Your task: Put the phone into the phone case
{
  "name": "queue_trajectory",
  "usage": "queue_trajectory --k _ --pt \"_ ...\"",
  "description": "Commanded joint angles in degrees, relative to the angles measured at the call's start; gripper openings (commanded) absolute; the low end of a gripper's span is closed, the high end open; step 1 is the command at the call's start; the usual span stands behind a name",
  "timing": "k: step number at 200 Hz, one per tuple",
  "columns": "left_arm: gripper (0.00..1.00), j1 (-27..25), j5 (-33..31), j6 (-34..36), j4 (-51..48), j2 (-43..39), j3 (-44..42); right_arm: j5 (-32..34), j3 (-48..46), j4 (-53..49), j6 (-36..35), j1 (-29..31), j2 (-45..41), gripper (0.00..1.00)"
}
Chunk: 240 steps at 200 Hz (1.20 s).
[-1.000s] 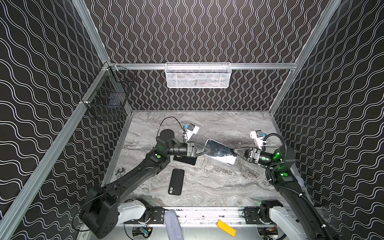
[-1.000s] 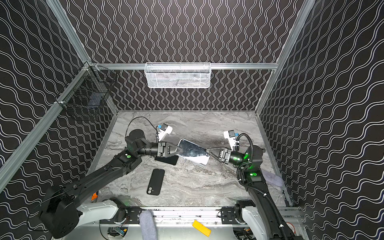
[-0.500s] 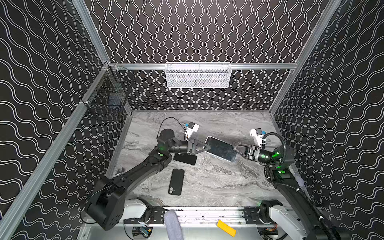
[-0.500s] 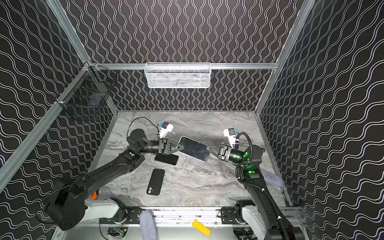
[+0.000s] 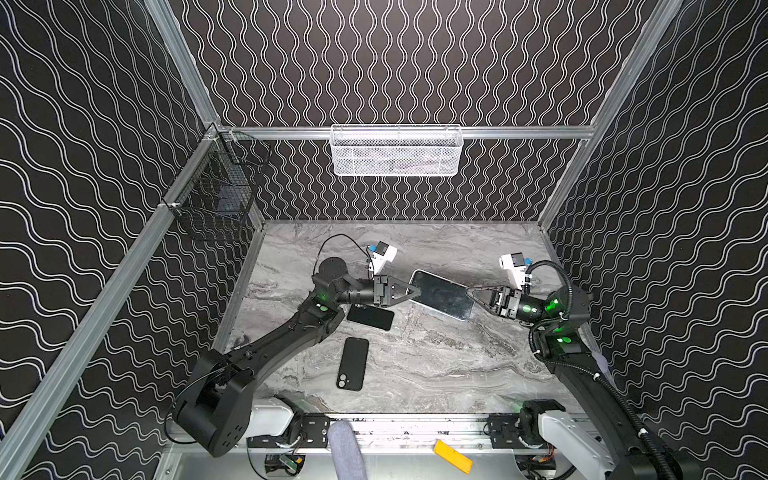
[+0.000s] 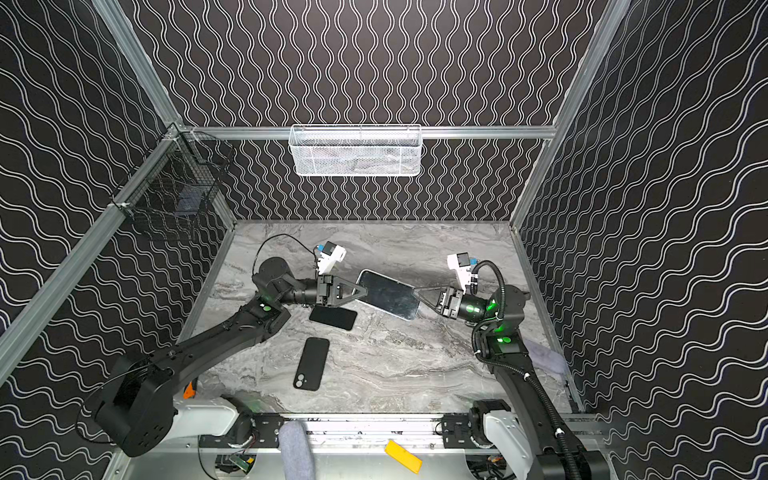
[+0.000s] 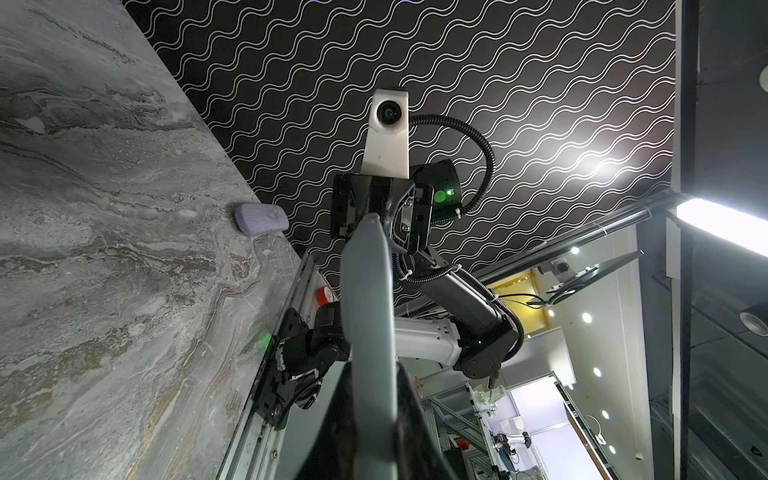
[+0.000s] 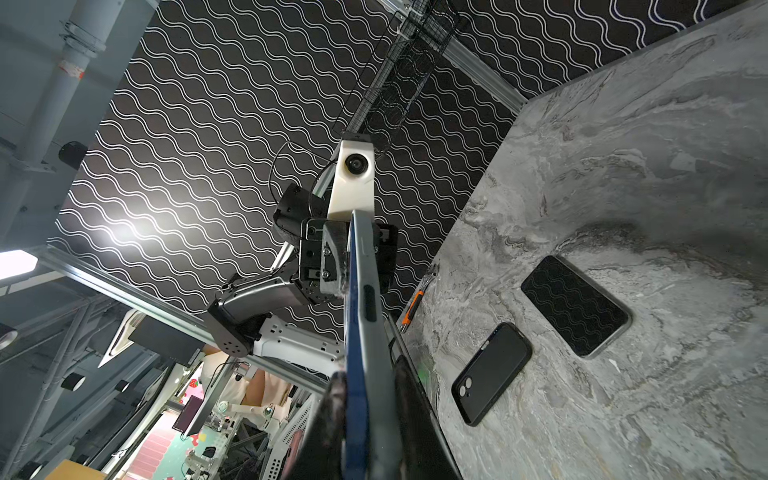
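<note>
The marble table point(image 5: 436, 365) is spreading out beneath the phone point(image 5: 442, 294), which is hanging clear of it in both top views with its glossy screen facing up. The left arm point(image 5: 282, 345) is reaching in to the phone's left end and the right arm point(image 5: 582, 374) to its right end. Well behind the phone, a white mesh basket point(image 5: 397, 151) is hanging on the back rail. Behind the phone and to its left, a black wire basket point(image 5: 216, 195) is hanging on the side rail.

The left gripper point(image 5: 415, 291) is clenching its jaws on the phone's left end. In the left wrist view the phone's grey edge point(image 7: 368, 332) is running out from between the fingers point(image 7: 415, 436). The right gripper point(image 5: 469, 291) is grasping the opposite end, and in the right wrist view its dark fingers point(image 8: 419, 415) are pressing against both faces of the phone point(image 8: 365, 332).

A second phone point(image 5: 370, 317) is lying flat on the table just in front of the phone's left end. The black phone case point(image 5: 353, 363) is lying farther in front, apart from both, and the phone is not yet in it. A lilac object point(image 6: 544, 353) is resting to the phone's right, near the right arm. A yellow piece point(image 5: 452, 456) is lying well in front on the frame.
</note>
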Motion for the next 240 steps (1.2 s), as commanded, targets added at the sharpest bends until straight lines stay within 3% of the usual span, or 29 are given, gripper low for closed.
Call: queue_trajectory --k 1,18,92,141,208,228,240 --pt "0.0 0.1 -1.0 1.0 1.6 0.4 0.4 1.1 1.4 -3.9 -4.0 0.1 -0.3 0.05" --pt "0.0 0.1 -1.0 1.6 1.1 0.5 0.6 1.9 2.4 -7.8 -6.4 0.0 -0.5 0.0" --pt "0.0 0.2 -1.5 1.1 2.3 1.4 0.8 5.8 5.7 -18.7 -12.2 0.0 0.1 0.0" --pt "0.0 0.2 -2.1 1.5 1.9 1.3 1.3 19.0 11.4 -38.2 -22.9 0.0 1.1 0.0" --pt "0.0 0.2 -3.5 1.7 1.3 0.9 1.2 31.7 14.7 -47.4 -25.1 0.1 2.3 0.0" --pt "0.0 0.2 -4.1 0.0 4.2 1.2 0.6 29.9 13.7 -44.4 -23.8 0.0 2.3 0.0" --pt "0.0 0.2 -4.5 -2.3 7.8 2.0 0.1 27.0 13.2 -42.1 -23.2 0.0 2.4 0.12"
